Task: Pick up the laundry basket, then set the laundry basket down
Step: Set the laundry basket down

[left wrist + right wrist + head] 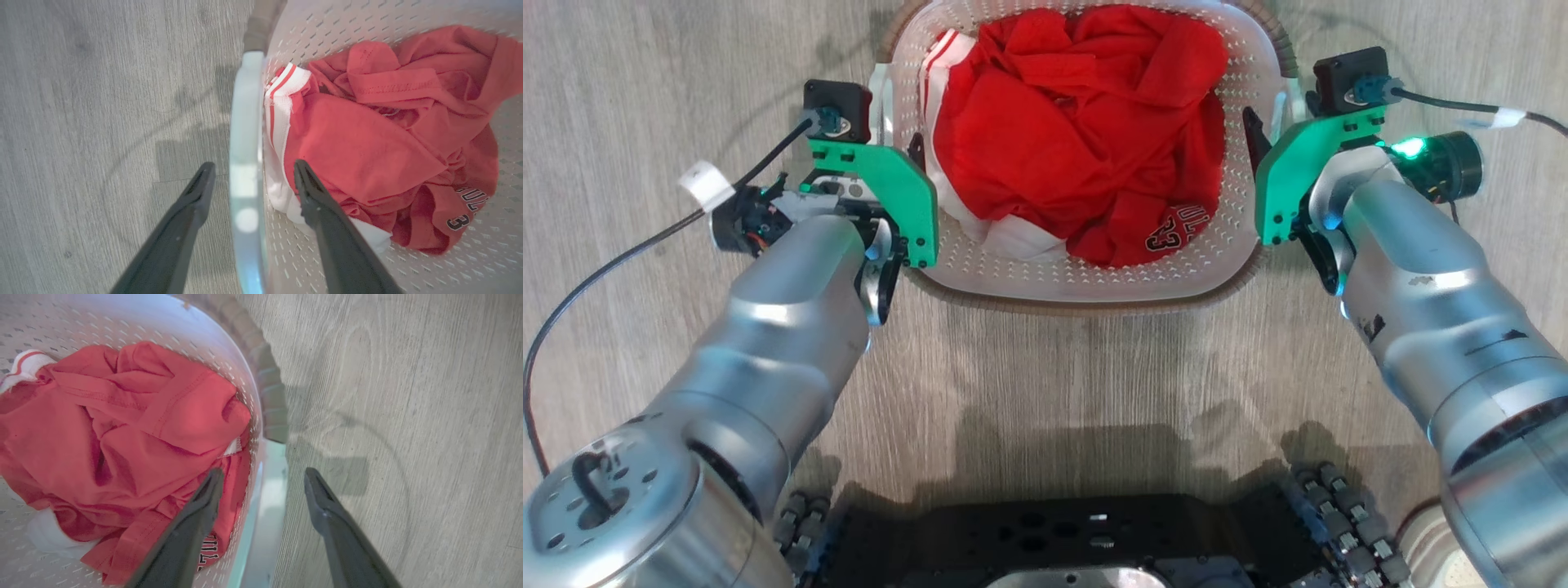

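Note:
The laundry basket is white and perforated with a brown woven-look rim, and it appears to rest on the floor, holding red and white clothes. My left gripper points down at its left handle. In the left wrist view, that gripper is open and straddles the white handle, one finger outside and one inside the basket wall. My right gripper stands open the same way at the right handle, its fingers apart on either side of the handle without touching it.
Grey wood-look floor lies all around the basket. My black wheeled base fills the bottom of the head view. Black cables trail from both wrists. A pale round object sits on the floor at the lower right.

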You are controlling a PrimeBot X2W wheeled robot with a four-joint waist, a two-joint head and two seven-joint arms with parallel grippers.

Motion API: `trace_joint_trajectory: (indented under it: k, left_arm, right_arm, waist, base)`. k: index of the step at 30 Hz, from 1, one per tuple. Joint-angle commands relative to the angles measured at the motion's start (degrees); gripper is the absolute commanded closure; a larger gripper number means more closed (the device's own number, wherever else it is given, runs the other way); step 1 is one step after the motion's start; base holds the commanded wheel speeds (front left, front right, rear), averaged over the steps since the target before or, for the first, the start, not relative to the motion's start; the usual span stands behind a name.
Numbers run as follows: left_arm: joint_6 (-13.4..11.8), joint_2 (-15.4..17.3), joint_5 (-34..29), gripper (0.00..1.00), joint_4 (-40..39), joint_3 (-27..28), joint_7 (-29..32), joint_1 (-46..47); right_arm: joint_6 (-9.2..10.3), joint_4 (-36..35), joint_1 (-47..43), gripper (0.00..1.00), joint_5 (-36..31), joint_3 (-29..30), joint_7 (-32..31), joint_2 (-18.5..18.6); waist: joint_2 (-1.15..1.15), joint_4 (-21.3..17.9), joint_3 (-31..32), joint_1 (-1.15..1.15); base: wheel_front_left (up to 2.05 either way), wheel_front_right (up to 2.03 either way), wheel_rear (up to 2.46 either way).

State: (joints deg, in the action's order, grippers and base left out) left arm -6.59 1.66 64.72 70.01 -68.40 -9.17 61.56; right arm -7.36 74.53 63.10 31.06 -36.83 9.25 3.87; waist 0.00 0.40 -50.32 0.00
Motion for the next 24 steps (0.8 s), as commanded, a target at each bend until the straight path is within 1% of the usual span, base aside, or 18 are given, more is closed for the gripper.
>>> trace_joint_trajectory:
  k: [1, 11, 17, 20, 24]
  left_arm:
    - [-0.32, 1.21, 0.70, 0.00, 0.27, 0.10, -0.54, -0.70]
    - [0.32, 1.21, 1.15, 0.00, 1.33, 0.72, -4.49, -0.95]
    - [0.97, 1.21, 0.40, 0.00, 0.59, 1.77, -5.73, -1.19]
    - [0.62, 1.47, -0.86, 0.00, -0.94, 3.42, -5.79, -0.59]
    - [-0.61, 3.59, -5.91, 0.00, -6.74, 8.67, -5.81, -1.94]
  right_arm:
    - [-0.13, -0.57, -1.96, 0.00, -0.81, 0.27, 0.85, -1.00]
    - [-0.13, -0.57, -1.56, 0.00, -5.73, 6.40, 3.81, -1.00]
    - [-0.13, -0.70, -1.88, 0.00, -6.30, 9.80, 5.49, -1.00]
    - [-0.13, -1.16, -2.12, 0.00, -6.83, 10.55, 5.67, -1.00]
    - [-0.13, -5.86, -3.43, 0.00, -10.41, 14.58, 5.73, -1.00]
  waist:
    - [0.00, 0.00, 0.42, 0.00]
    - [0.00, -0.32, 4.68, 0.00]
    - [0.00, -0.34, 8.44, 0.00]
    - [0.00, -0.27, 9.77, 0.00]
    - [0.00, -0.48, 12.76, 0.00]
  base:
    - [0.00, 0.00, 0.00]
    - [0.00, 0.00, 0.00]
    - [0.00, 0.00, 0.00]
    - [0.00, 0.00, 0.00]
    - [0.00, 0.00, 0.00]
